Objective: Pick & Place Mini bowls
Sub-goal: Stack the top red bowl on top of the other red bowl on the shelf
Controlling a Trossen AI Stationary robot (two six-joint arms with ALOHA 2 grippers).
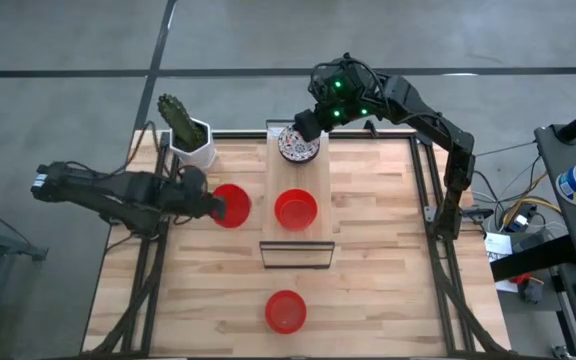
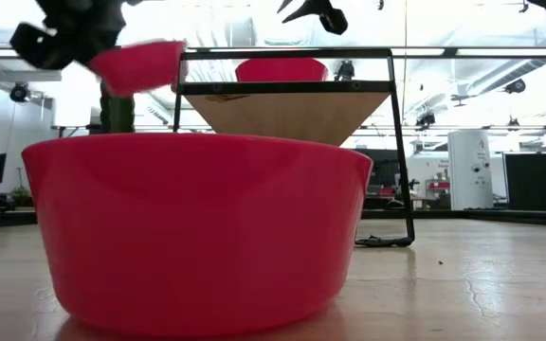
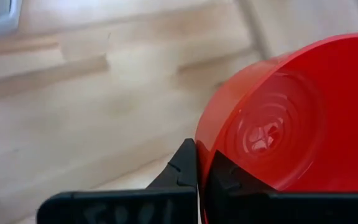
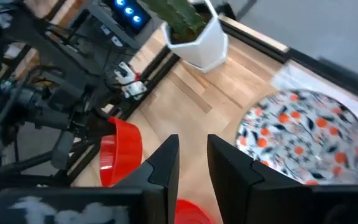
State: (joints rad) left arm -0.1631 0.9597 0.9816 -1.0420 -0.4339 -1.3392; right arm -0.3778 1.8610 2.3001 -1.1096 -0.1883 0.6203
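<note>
High view shows one red bowl [image 1: 286, 311] near the table's [image 1: 388, 250] front edge, another [image 1: 295, 209] on the raised wooden shelf [image 1: 318, 228]. Left gripper [image 1: 215, 207] pinches a third red bowl's [image 1: 232, 206] rim, lifted beside the shelf. Farthest, right gripper [image 1: 306, 128], narrowly parted, hovers by the patterned bowl [image 1: 298, 145]. Bowls look light, stiff, slick; the rim is likely the best hold.

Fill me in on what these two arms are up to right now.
The left pincer is shut on the rim of a red mini bowl, holding it lifted beside the raised wooden shelf. The right pincer hangs open next to a speckled mini bowl at the shelf's far end. Another red bowl sits on the shelf, and a third rests on the table.
</note>
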